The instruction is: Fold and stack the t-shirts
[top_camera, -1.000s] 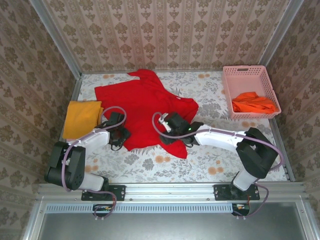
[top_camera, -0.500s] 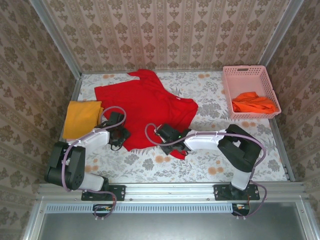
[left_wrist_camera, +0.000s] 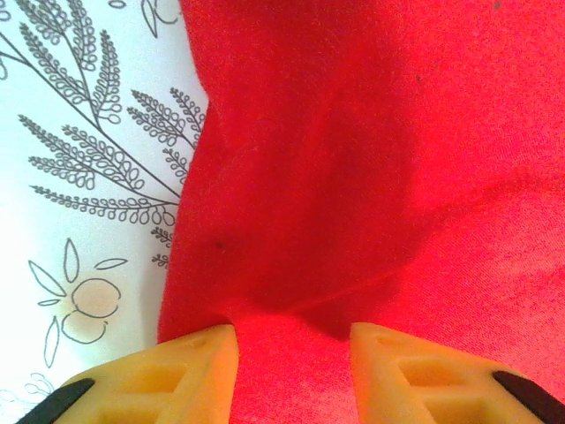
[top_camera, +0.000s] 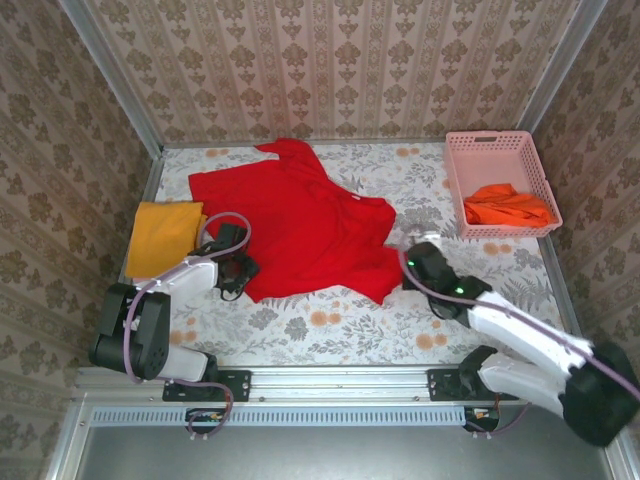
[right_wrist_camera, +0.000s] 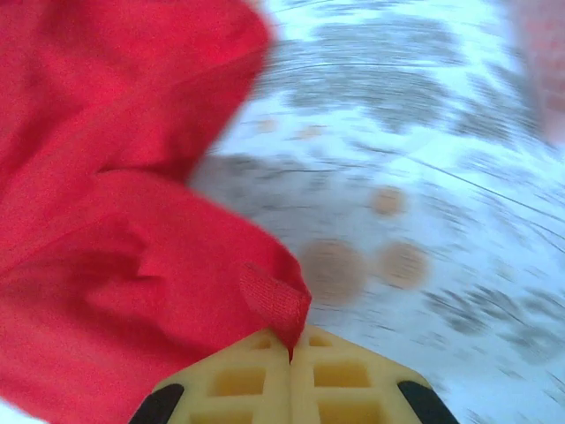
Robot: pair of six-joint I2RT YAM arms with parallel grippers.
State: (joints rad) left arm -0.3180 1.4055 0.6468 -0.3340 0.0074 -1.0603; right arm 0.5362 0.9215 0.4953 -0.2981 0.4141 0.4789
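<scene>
- A fold of the red t-shirt (left_wrist_camera: 371, 150) is gripped in the part-closed left claw (left_wrist_camera: 293, 337).
- Its corner is pinched in the fully closed right claw (right_wrist_camera: 291, 343).

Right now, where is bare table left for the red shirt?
Bare: the near strip of table between red shirt and arm bases; the patch between it and the pink basket. Crowded: the left edge, yellow shirt beside the left hand.

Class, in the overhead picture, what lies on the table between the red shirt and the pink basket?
Nothing: in the top view the stretch between the red shirt and the basket is bare flowered table.
</scene>
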